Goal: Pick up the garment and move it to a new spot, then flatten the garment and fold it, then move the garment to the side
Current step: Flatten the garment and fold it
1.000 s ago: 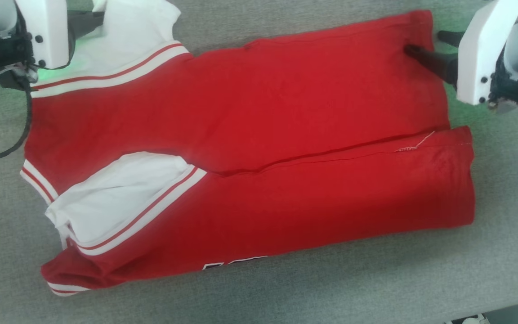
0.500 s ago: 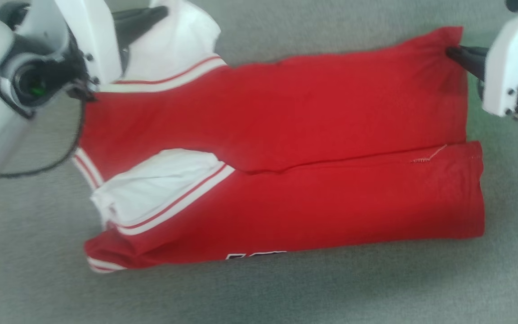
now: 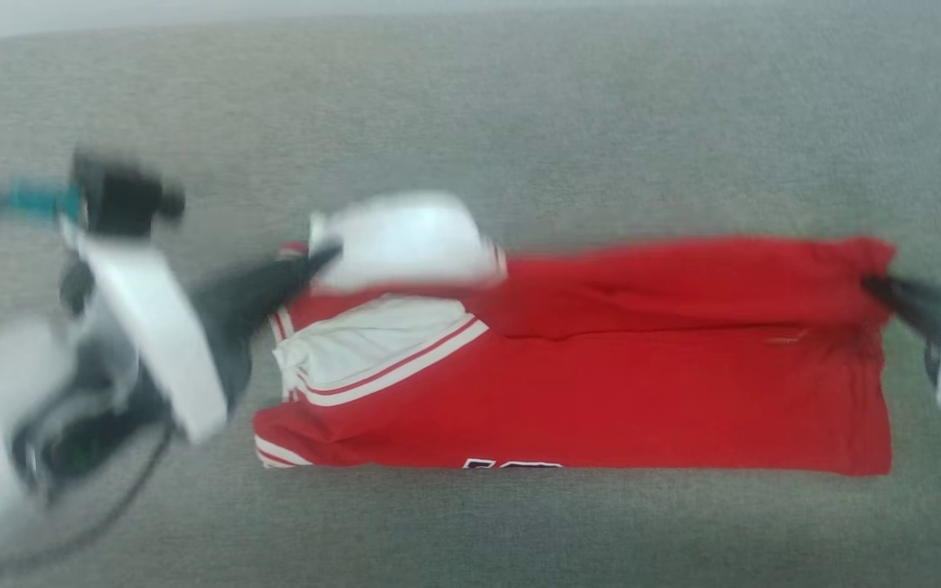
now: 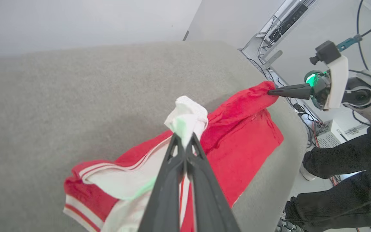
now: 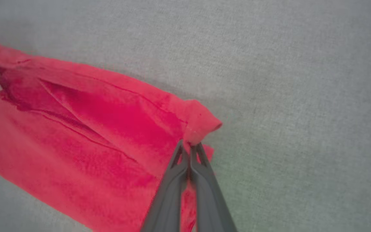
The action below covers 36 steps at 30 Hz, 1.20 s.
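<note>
**Both grippers closed on the far edge of the garment**

Head view (blurred). The garment [image 3: 601, 392] lies on a grey cloth-covered surface [image 3: 519, 122], its length running left to right and its near half flat. The left gripper [image 3: 319, 260] pinches the white panel at the far left corner. The right gripper [image 3: 871, 286] pinches the red far right corner. The far edge runs stretched between the two.

Left wrist view. The left gripper [image 4: 184, 141] has its fingers pressed together on a bunch of white fabric, held above the surface. Farther along, the right gripper [image 4: 269, 92] is clamped on the red corner. Beyond the surface's edge are a person's legs [image 4: 349, 161] in dark trousers.

Right wrist view. The right gripper [image 5: 190, 145] has its fingers together on a rolled red corner of the garment [image 5: 92, 138]. The fabric slopes away in long creases towards the left.
</note>
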Tool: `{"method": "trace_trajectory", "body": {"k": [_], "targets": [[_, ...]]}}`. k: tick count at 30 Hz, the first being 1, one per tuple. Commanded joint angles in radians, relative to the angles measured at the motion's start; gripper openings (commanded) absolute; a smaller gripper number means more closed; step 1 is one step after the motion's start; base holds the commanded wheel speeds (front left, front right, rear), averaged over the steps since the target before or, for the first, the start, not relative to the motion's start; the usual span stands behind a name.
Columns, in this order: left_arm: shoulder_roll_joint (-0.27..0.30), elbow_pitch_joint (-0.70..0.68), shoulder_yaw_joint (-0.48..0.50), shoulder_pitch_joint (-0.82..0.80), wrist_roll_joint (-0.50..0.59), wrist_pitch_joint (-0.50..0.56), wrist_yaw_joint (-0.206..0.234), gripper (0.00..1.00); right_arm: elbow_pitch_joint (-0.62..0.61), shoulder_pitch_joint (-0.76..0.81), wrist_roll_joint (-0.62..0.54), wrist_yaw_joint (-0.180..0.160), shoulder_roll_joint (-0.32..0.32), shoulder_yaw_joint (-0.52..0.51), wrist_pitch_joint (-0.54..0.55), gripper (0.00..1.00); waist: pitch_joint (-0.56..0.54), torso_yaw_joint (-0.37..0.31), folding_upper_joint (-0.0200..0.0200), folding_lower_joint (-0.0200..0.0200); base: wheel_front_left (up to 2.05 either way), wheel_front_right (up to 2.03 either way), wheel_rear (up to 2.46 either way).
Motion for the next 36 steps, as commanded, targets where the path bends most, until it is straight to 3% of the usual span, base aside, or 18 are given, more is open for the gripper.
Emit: {"method": "trace_trajectory", "body": {"k": [1,2,6,10,20,21,22,23,24,25,27,28,29,35,36], "targets": [[0.007,-0.017,-0.009,0.032,0.007,-0.023,-0.002,0.0,-0.016,0.036,-0.004,0.0,-0.004,-0.017,-0.007,0.0,-0.01,0.012,-0.0001,0.0,0.0,0.0,0.0],[0.042,-0.05,-0.021,0.092,0.016,-0.087,-0.002,0.0,-0.055,0.117,-0.009,0.0,-0.003,-0.064,-0.011,0.0,-0.011,0.017,-0.0001,0.0,0.0,0.0,0.0],[0.083,-0.101,-0.043,0.207,0.005,-0.202,-0.002,0.0,-0.122,0.248,-0.034,0.0,0.027,-0.16,-0.029,0.0,-0.005,0.022,-0.0001,0.0,0.0,0.0,0.0],[0.101,-0.116,-0.075,0.286,0.009,-0.252,-0.002,0.0,-0.18,0.337,-0.062,0.0,0.068,-0.233,-0.031,0.0,0.014,0.026,-0.0001,0.0,0.0,0.0,0.0],[-0.023,0.082,-0.126,0.329,0.043,-0.278,-0.002,0.0,-0.176,0.36,-0.174,0.0,0.151,-0.217,-0.045,0.0,0.053,0.021,-0.0001,0.0,0.0,0.0,0.0],[-0.03,0.105,-0.128,0.327,0.05,-0.279,-0.002,0.0,-0.17,0.352,-0.182,0.0,0.159,-0.217,-0.053,0.09,0.054,0.018,-0.0001,0.0,0.0,0.0,0.0],[-0.036,0.129,-0.131,0.326,0.059,-0.284,-0.002,0.0,-0.163,0.345,-0.185,0.0,0.166,-0.217,-0.058,0.33,0.054,0.016,-0.0001,0.0,0.0,0.0,0.0],[-0.043,0.153,-0.131,0.325,0.071,-0.288,-0.002,0.0,-0.158,0.343,-0.177,0.0,0.175,-0.218,-0.059,0.44,0.052,0.014,-0.0001,0.0,0.0,0.0,0.0],[-0.05,0.171,-0.131,0.328,0.086,-0.295,-0.002,0.15,-0.155,0.342,-0.16,0.0,0.186,-0.226,-0.06,0.88,0.048,0.014,-0.0001,0.0,0.0,0.0,0.0],[-0.063,0.182,-0.12,0.337,0.089,-0.3,-0.002,0.36,-0.152,0.34,-0.15,0.0,0.192,-0.243,-0.063,1.0,0.044,0.015,-0.0001,0.0,0.0,0.0,0.0],[-0.083,0.187,-0.087,0.357,0.084,-0.308,-0.002,0.63,-0.151,0.351,-0.134,0.0,0.193,-0.266,-0.059,1.0,0.033,0.024,-0.0001,0.0,0.0,0.0,0.0],[-0.09,0.186,-0.066,0.369,0.089,-0.311,-0.002,0.87,-0.152,0.363,-0.123,0.0,0.195,-0.278,-0.051,1.0,0.027,0.03,-0.0001,0.0,0.0,0.0,0.0],[-0.104,0.183,-0.026,0.381,0.097,-0.312,-0.002,1.0,-0.154,0.374,-0.113,0.0,0.195,-0.295,-0.045,1.0,0.02,0.038,-0.0001,0.0,0.0,0.0,0.0],[-0.202,0.168,0.217,0.534,0.196,-0.312,-0.002,1.0,-0.139,0.424,-0.072,0.0,0.206,-0.396,0.022,1.0,-0.013,0.089,-0.0001,0.0,0.0,0.0,0.0],[-0.202,0.168,0.217,0.534,0.196,-0.312,-0.002,1.0,-0.139,0.424,-0.072,0.0,0.206,-0.396,0.022,1.0,-0.013,0.089,-0.0001,0.0,0.0,0.0,0.0]]}}
